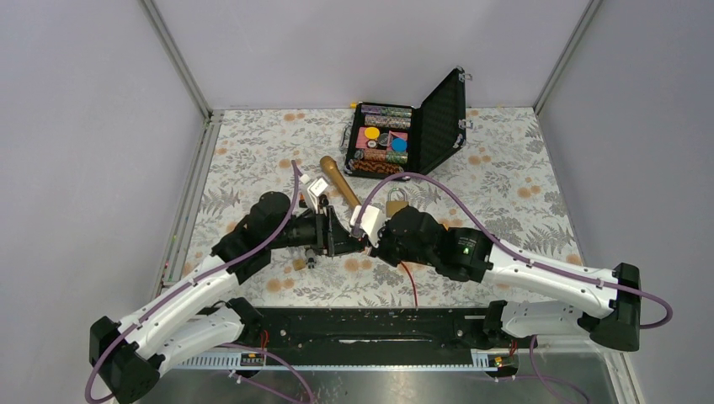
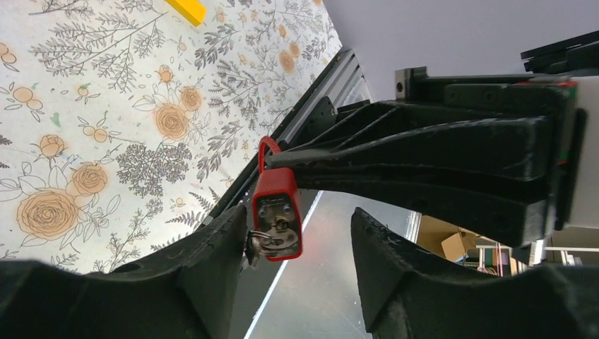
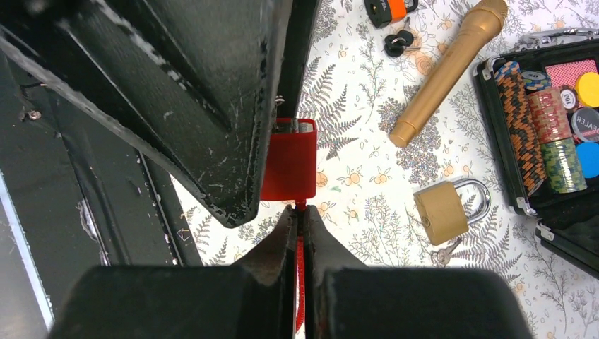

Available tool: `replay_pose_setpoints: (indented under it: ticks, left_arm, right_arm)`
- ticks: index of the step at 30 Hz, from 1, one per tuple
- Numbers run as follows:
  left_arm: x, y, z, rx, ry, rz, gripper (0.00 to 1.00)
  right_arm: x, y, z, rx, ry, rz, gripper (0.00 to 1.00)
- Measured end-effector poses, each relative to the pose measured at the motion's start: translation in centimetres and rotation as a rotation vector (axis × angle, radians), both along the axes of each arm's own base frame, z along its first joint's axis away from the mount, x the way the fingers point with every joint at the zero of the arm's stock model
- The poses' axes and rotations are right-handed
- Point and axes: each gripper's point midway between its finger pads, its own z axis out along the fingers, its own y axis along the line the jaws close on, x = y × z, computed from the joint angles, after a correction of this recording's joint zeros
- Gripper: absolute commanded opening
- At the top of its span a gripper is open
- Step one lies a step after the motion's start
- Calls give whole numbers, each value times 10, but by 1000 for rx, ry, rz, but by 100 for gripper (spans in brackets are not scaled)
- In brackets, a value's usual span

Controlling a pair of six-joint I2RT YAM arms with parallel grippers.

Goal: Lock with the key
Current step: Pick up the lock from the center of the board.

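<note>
A red padlock hangs in the air, a key with a ring stuck in its underside. My right gripper is shut on the thin red cable that leaves the padlock body; the cable trails onto the table in the top view. My left gripper is open, its fingers on either side of the padlock's lower end, the key ring close to the left one. In the top view both grippers meet over the table's middle, the left and the right.
A brass padlock with a key lies on the floral cloth, beside a gold cylinder. An open black case of poker chips stands at the back. A small orange-black lock lies near black keys.
</note>
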Motion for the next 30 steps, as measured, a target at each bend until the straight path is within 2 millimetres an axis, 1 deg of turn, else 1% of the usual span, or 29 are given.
replay_pose_setpoints:
  ticks: [3, 6, 8, 10, 12, 13, 15, 16, 17, 19, 20, 22, 24, 26, 27, 30]
  left_arm:
    - [-1, 0, -6, 3, 16, -3, 51]
    - [-2, 0, -12, 10, 33, -1, 38]
    - [-1, 0, -12, 8, 39, 1, 18]
    - [-1, -1, -12, 7, 43, 2, 1]
    - [-1, -1, -12, 6, 44, 3, 0]
    - [-1, -1, -11, 5, 45, 4, 0]
    - [0, -1, -11, 2, 43, 7, 0]
    - [0, -1, -10, 2, 41, 9, 0]
    - [1, -1, -10, 3, 38, 12, 0]
    - [3, 1, -10, 6, 31, 30, 0]
    - [4, 2, -8, 5, 19, 46, 0]
    - [6, 6, -3, -1, -4, 68, 0]
    - [6, 10, 8, -12, -38, 86, 0]
    - [5, 15, 26, -39, -89, 102, 0]
    - [3, 18, 38, -57, -120, 108, 0]
    - [-3, 25, 66, -101, -190, 112, 0]
  right_arm:
    - [0, 1, 2, 9, 4, -4, 0]
    - [-1, 1, 2, 10, 8, -4, 0]
    - [-1, 1, 2, 11, 8, -4, 0]
    - [-1, 1, 2, 11, 8, -4, 0]
    - [-1, 1, 3, 12, 8, -5, 2]
    - [-1, 1, 3, 14, 7, -6, 8]
    - [-1, 0, 4, 21, 9, -11, 33]
    - [-1, 0, 4, 29, 9, -14, 49]
    - [-1, 0, 4, 39, 13, -19, 62]
    - [-1, -1, 6, 67, 5, -28, 76]
    - [-1, -3, 7, 80, 3, -33, 78]
    - [-1, -8, 7, 114, -15, -47, 80]
    - [-3, -17, 2, 140, -29, -54, 81]
    - [-6, -27, -6, 155, -36, -63, 80]
    - [-8, -32, -12, 162, -37, -68, 80]
    - [-14, -47, -26, 189, -34, -83, 80]
